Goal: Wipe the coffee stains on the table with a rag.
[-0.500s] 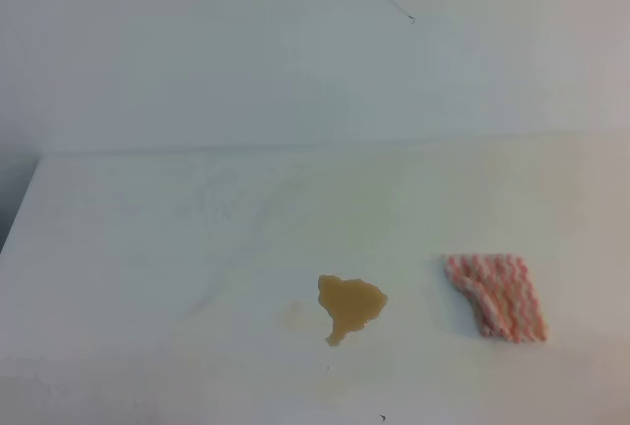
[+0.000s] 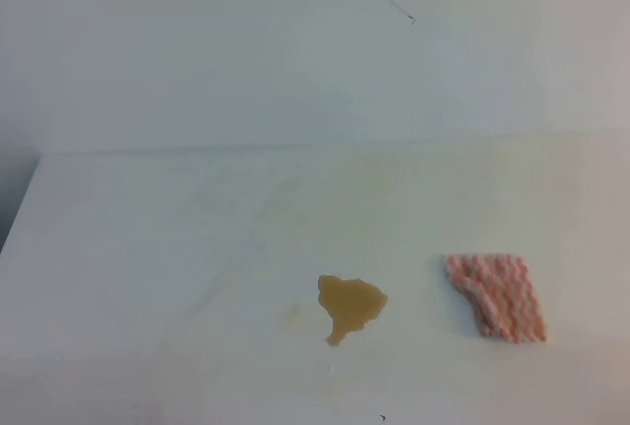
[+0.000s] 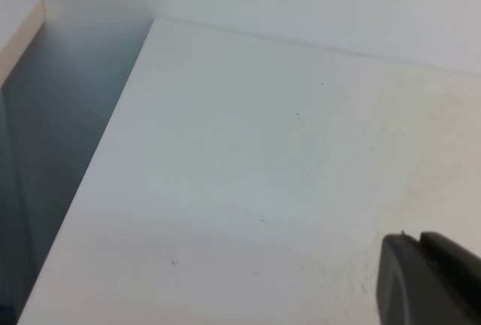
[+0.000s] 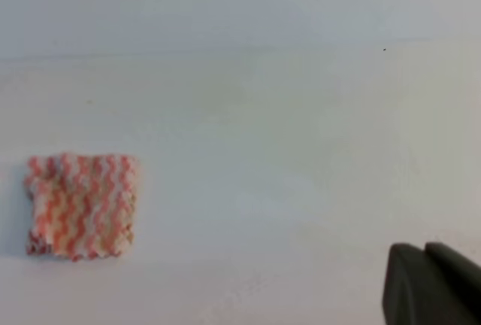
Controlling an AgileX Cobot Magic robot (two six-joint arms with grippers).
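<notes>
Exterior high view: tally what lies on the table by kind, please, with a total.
Rag, pink-and-white striped: 1
Coffee stains: 2, a light-brown blotch and a faint tan smudge just to its left
Total on the table: 3
No gripper shows in this view.

The rag point(image 2: 497, 296) was pink and white in wavy stripes. The coffee stains point(image 2: 349, 304) were light brown (one paler, tan). The surface point(image 2: 177, 248) was white with faint yellowish smears.
</notes>
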